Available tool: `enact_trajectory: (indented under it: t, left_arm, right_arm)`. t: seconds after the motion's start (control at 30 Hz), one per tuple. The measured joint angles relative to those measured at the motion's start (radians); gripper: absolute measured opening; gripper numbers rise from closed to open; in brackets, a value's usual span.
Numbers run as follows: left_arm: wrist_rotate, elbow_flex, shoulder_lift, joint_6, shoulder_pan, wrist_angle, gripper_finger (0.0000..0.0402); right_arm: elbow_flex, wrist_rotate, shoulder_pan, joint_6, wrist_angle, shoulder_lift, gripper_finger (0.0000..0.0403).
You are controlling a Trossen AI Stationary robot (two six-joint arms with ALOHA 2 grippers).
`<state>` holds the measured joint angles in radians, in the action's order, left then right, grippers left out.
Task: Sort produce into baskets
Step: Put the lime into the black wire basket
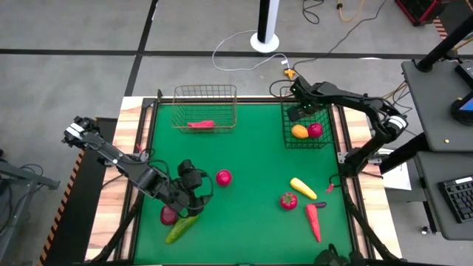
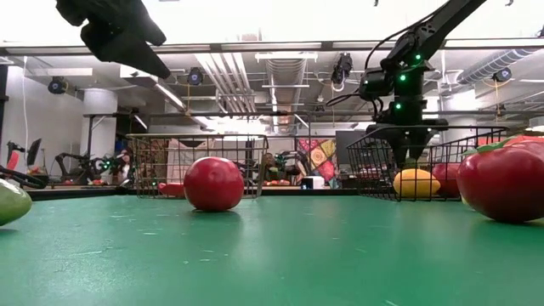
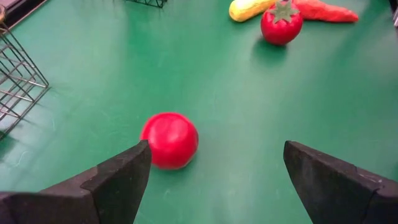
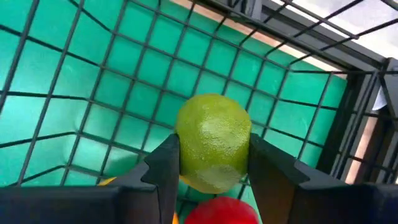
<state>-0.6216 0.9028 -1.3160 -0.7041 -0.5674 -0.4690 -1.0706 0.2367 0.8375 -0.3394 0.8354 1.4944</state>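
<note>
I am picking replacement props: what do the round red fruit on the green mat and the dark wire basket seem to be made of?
The round red fruit looks like moulded plastic or rubber: a smooth, even skin with a soft sheen, though the look leaves it open. The dark wire basket looks like thin metal wire with a black coating, welded into an open square mesh.

A: What lies around the wood-edged table with the green mat [image 1: 244, 159]?

B: Grey concrete floor [image 1: 89, 74] crossed by black tape lines [image 1: 111, 52]. A white round-based post [image 1: 264, 37] stands behind the table, with a white cable [image 1: 236, 46] looping near it.

A: And to one side?

B: A dark grey desk [image 1: 443, 148] holding a black keyboard [image 1: 460, 198].

A: Overhead?

B: Exposed silver ducting [image 2: 285, 81] under a bright ceiling, seen in the low view.
</note>
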Motion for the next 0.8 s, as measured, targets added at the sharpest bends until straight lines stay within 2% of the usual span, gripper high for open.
enact_trajectory:
  t: [0.33,0.8]
  left_arm:
    - [0.000,0.000,-0.015,-0.020,0.000,0.026,0.0346]
    - [-0.020,0.000,-0.015,-0.023,0.000,0.028,0.0346]
  right_arm:
    - [0.059,0.001,0.001,0.003,-0.121,0.000,0.0162]
    - [0.093,0.000,0.001,0.019,-0.169,0.000,0.0168]
